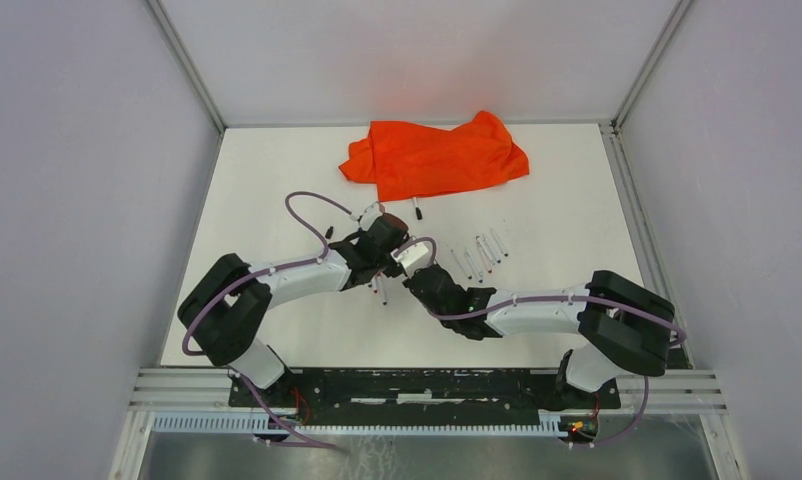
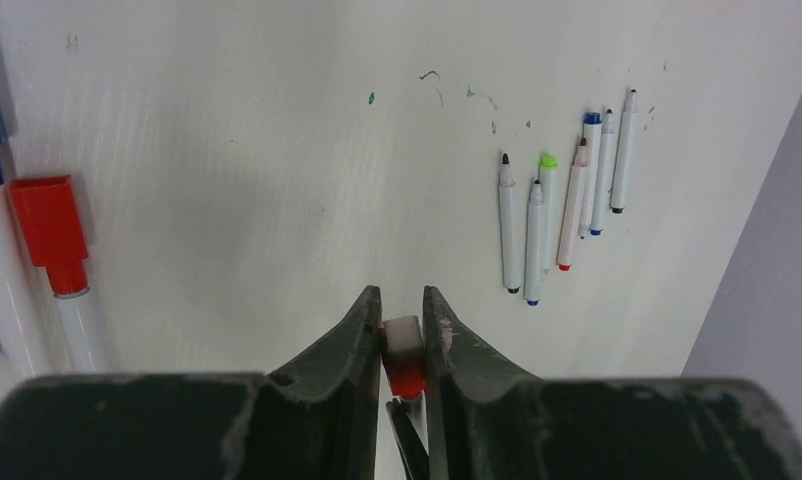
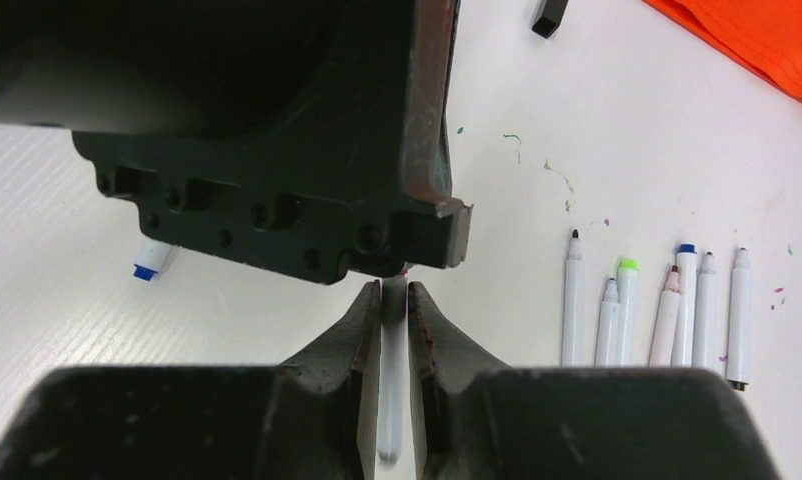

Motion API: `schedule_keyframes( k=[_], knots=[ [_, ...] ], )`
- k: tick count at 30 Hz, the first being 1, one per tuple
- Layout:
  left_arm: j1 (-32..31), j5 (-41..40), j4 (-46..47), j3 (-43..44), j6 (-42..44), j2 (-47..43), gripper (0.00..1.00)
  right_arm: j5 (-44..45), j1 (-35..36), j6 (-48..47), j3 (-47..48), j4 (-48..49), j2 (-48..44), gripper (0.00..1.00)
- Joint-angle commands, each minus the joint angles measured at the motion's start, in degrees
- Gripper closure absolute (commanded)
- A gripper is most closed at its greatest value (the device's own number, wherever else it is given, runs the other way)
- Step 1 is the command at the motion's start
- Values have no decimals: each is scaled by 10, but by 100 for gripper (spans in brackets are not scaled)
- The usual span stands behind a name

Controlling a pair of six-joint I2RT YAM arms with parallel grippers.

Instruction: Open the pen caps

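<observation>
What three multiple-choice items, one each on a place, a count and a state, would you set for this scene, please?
1. Where is the cloth? A. on the table's far side B. by the arm bases C. under the left arm
2. How many pens lie in the row? A. two B. seven C. fourteen
3. The left gripper is: A. wide open B. shut on a pen C. out of view
Answers: 1 A, the top view shows it at the far edge; 2 B, both wrist views show seven; 3 B, its fingers clamp the pen.
</observation>
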Motion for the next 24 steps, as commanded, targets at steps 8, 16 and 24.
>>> schedule_keyframes(
  k=[8,16,24],
  knots=[
    [-12,19,78,11,88,2,98,-16,12,-28,-13,30,-56,71],
    [-12,18,73,20,110,-5,98,-12,7,-26,-40,35,-75,70],
    [-11,-20,23,31,113,-2,98,-20,-1,-22,-79,30,-123,69]
  ],
)
